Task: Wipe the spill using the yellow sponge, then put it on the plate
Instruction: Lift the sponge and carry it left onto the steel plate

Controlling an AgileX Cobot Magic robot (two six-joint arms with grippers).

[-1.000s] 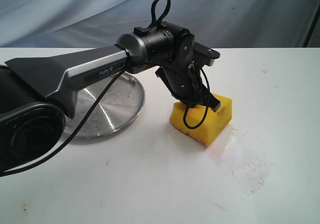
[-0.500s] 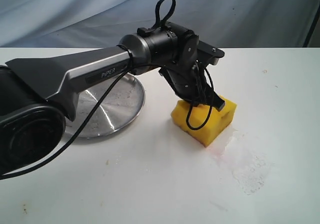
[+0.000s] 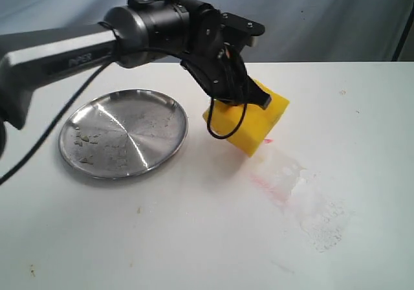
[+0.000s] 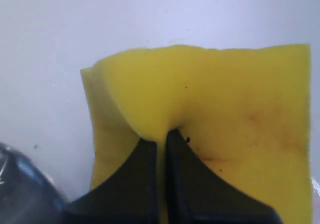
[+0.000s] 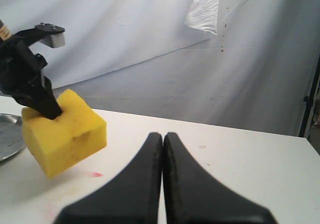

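My left gripper (image 3: 249, 99) is shut on the yellow sponge (image 3: 242, 123), pinching its top and holding it tilted above the table, between the plate and the spill. The wrist view shows the fingers (image 4: 150, 156) squeezing a fold of the yellow sponge (image 4: 215, 114). The spill (image 3: 291, 183) is a thin whitish-pink smear on the table, right of and nearer than the sponge. The steel plate (image 3: 165, 154) lies on the left, holding only crumb specks. My right gripper (image 5: 162, 136) is shut with nothing in it, high over the table; its view shows the sponge (image 5: 65, 129) hanging off the table.
A dried, flaky patch (image 3: 326, 228) lies nearer than the smear at the front right. A small red mark (image 5: 95, 174) sits on the table under the sponge. A grey cloth backdrop (image 3: 323, 18) hangs behind the table's far edge.
The left arm has lifted the sponge off the table and carried it back and left, away from the spill. The arm's body has swung up, uncovering the whole plate.
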